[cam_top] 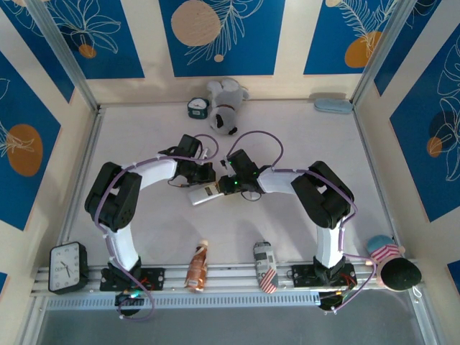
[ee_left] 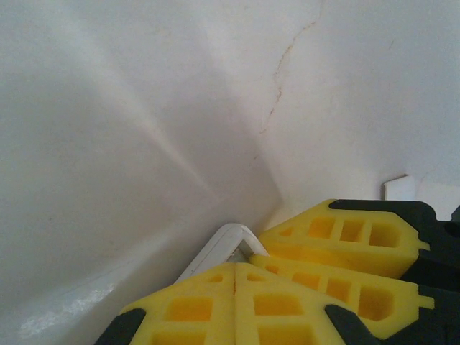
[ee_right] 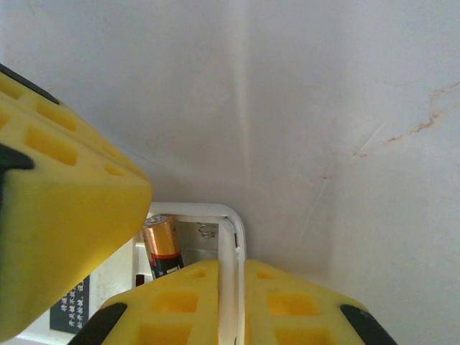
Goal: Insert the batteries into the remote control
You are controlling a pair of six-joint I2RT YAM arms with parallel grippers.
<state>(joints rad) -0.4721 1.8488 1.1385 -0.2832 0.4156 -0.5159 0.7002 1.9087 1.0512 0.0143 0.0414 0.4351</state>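
Jaws first: you had both pairs closed. Your right jaws were clamped on the thin side wall of the small white rectangular remote control [ee_right: 237, 244], their yellow ridged fingers [ee_right: 295, 302] pinching that wall from either side in the right wrist view. Your left jaws were pressed together, yellow fingers [ee_left: 215, 287] joined along one seam, tips sitting right over a rounded white corner of the remote control. Whether they nipped anything between them, you couldn't tell from there.

From above, your two arms stood nose to nose at the middle of the pale worktop [cam_top: 144, 136], with the remote control lying tilted just beneath the tips. Inside its open compartment lay one dark cylindrical battery [ee_right: 162, 248] with a coppery-gold end. That end pointed toward the top wall of the bay, and the dark end was hidden under your right fingers. Your left fingers hung over the compartment's other side and blocked the rest of it. A small plain white flat piece [ee_left: 401, 188] lay on the worktop just beyond the right fingers in the left wrist view.
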